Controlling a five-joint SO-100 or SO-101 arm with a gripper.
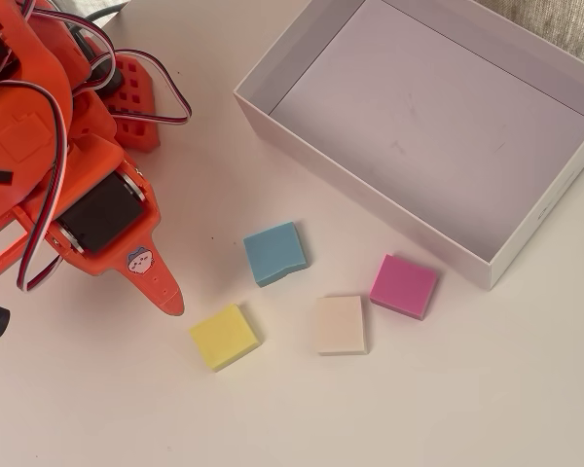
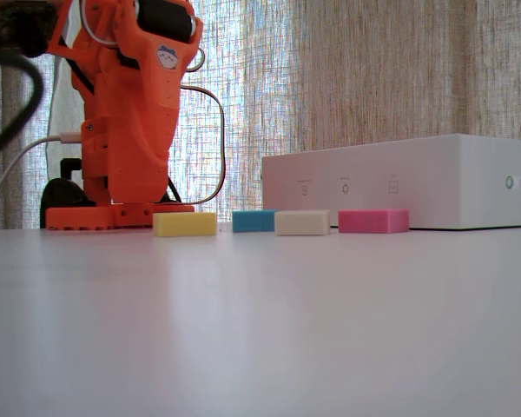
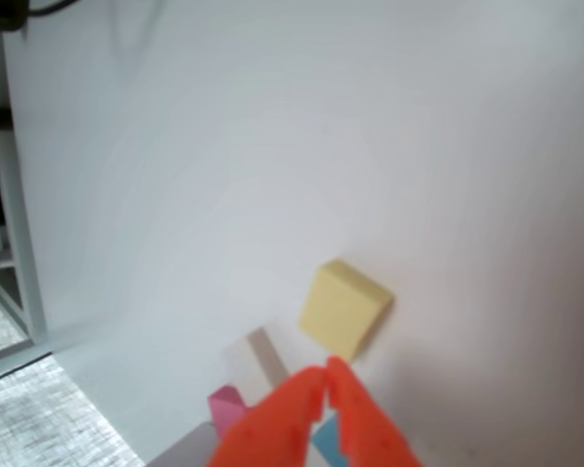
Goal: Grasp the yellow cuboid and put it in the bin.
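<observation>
The orange two-finger tool (image 3: 326, 375) has its fingers pressed together with nothing between them; in the wrist view the two tips meet in a point at the bottom of the frame. In the overhead view that tip (image 1: 170, 300) hangs off the worktop (image 1: 389, 409), and the small flat bright-yellow foam-like cuboid (image 1: 224, 337) lies at about 4 o'clock from it, near but apart. The fixed view confirms that the cuboid (image 2: 185, 224) rests flat on the worktop, with the tool well above it. From the wrist camera the cuboid (image 3: 344, 308) sits just past the tips, towards 12 o'clock, turned so one corner points at the tool. The fingers would need to spread and probably turn to meet two flat sides before descending. Beyond the cuboid, a blue block (image 1: 274, 253) lies at its 1 o'clock and a pale cream block (image 1: 340, 325) at its 3 o'clock. The large shallow white cardboard bin (image 1: 360, 195) lies farther off, towards 2 o'clock, empty.
</observation>
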